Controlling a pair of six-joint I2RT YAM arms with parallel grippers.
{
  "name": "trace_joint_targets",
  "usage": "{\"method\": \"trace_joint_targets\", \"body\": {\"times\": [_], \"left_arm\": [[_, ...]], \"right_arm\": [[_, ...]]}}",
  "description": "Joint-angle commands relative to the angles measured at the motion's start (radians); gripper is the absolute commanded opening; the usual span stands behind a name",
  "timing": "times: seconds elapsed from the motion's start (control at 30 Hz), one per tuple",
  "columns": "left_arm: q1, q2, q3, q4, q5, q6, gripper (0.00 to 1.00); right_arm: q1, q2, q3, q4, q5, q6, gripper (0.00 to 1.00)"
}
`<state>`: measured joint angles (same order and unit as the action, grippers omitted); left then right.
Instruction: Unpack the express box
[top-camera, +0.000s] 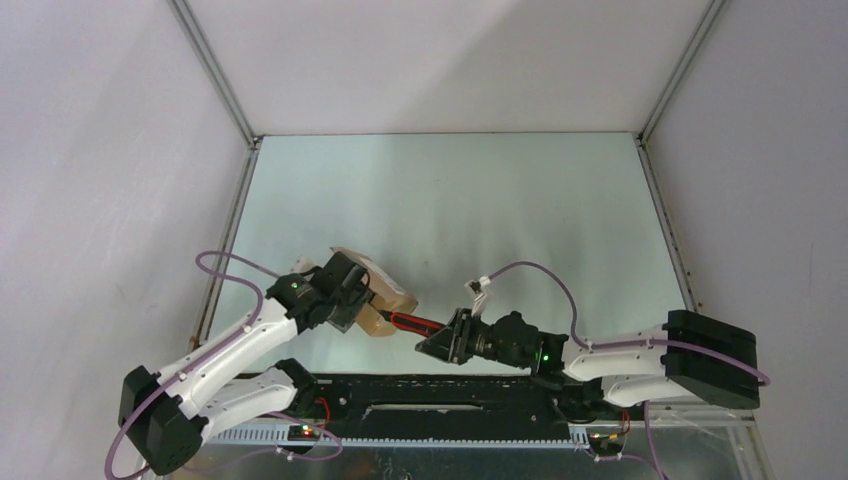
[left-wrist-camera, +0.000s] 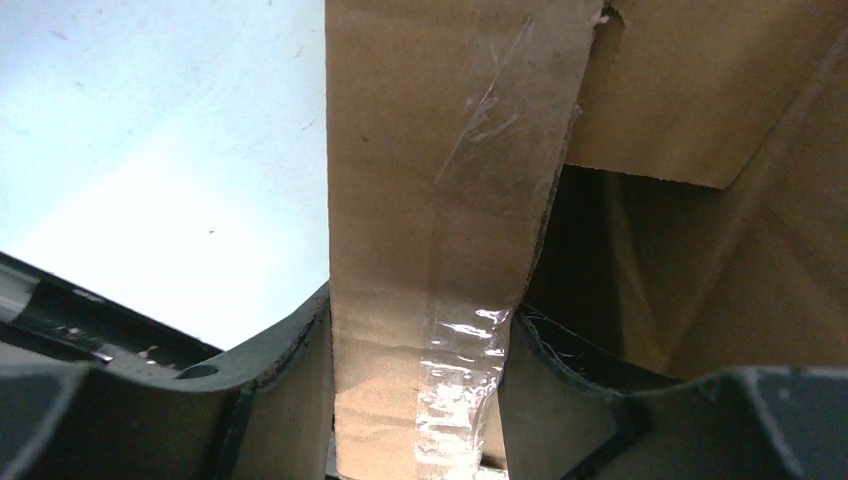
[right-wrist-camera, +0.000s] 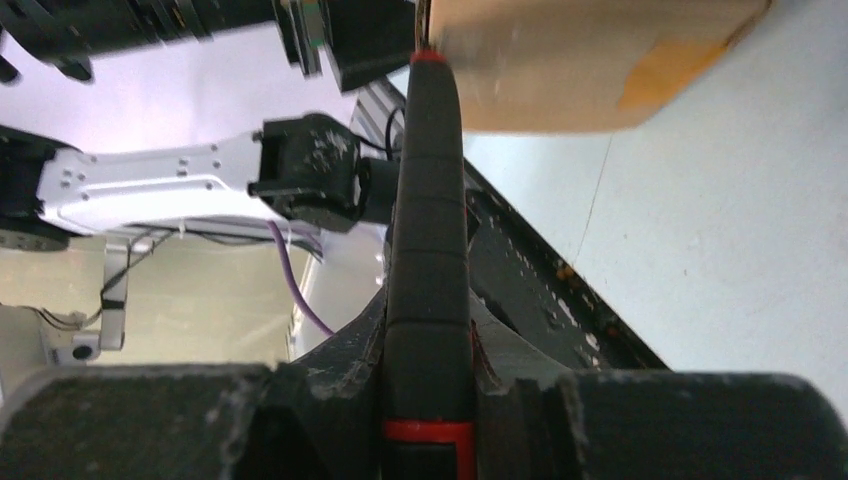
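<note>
Box (top-camera: 392, 292), flap clamped in left gripper (top-camera: 365, 300); knife (top-camera: 415, 322), gripped by right gripper (top-camera: 450, 335), points left, tip at box.

Pale green tabletop (top-camera: 450, 200) inside white walls (top-camera: 100, 150), aluminium corner rails (top-camera: 215, 70)
</note>
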<state>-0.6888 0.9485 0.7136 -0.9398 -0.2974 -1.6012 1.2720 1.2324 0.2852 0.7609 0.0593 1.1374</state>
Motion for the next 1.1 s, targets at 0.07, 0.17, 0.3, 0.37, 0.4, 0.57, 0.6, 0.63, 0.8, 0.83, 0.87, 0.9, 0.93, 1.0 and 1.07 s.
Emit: {"method": "trace_joint_targets", "body": {"times": [0.07,0.17,0.3,0.37,0.4,0.57,0.6,0.63,0.8,0.83,0.87,0.9,0.93,1.0,1.07], "left_arm": [[0.006,-0.028,0.084,0.202,0.011,-0.126,0.0],[0.024,-0.042,0.085,0.158,-0.015,-0.094,0.0],[0.023,-0.045,0.058,0.19,0.007,-0.077,0.0],[0.014,-0.022,0.068,0.197,0.017,-0.045,0.0],[0.008,-0.007,0.082,0.188,0.017,-0.028,0.0],[-0.009,0.056,0.145,0.152,0.03,0.076,0.0],[-0.008,0.051,0.139,0.152,0.029,0.076,0.0],[-0.009,0.042,0.13,0.16,0.025,0.077,0.0],[-0.007,0.032,0.155,0.105,-0.047,0.116,0.0],[-0.008,0.032,0.16,0.096,-0.057,0.124,0.0],[-0.009,0.027,0.157,0.104,-0.058,0.138,0.0],[-0.012,0.025,0.155,0.112,-0.06,0.147,0.0],[-0.019,0.024,0.16,0.107,-0.067,0.149,0.0],[-0.034,0.025,0.17,0.102,-0.087,0.157,0.0],[-0.051,0.023,0.182,0.096,-0.109,0.16,0.0]], "right_arm": [[0.024,-0.033,-0.005,-0.147,-0.153,0.003,0.0],[-0.006,-0.084,-0.042,-0.158,-0.161,0.012,0.0],[-0.036,-0.12,-0.046,-0.176,-0.179,0.004,0.0],[-0.04,-0.114,-0.033,-0.18,-0.194,0.0,0.0],[-0.043,-0.107,-0.028,-0.176,-0.203,-0.001,0.0],[-0.049,-0.065,-0.008,-0.154,-0.265,-0.012,0.0],[-0.049,-0.06,-0.008,-0.15,-0.274,-0.008,0.0],[-0.05,-0.059,-0.008,-0.149,-0.28,-0.006,0.0],[-0.068,-0.094,-0.026,-0.174,-0.299,0.017,0.0],[-0.075,-0.1,-0.029,-0.177,-0.304,0.02,0.0],[-0.08,-0.102,-0.03,-0.173,-0.313,0.023,0.0],[-0.084,-0.1,-0.029,-0.167,-0.319,0.028,0.0],[-0.085,-0.093,-0.023,-0.159,-0.325,0.031,0.0],[-0.085,-0.072,-0.006,-0.157,-0.338,0.038,0.0],[-0.083,-0.045,-0.001,-0.134,-0.353,0.049,0.0]]}}
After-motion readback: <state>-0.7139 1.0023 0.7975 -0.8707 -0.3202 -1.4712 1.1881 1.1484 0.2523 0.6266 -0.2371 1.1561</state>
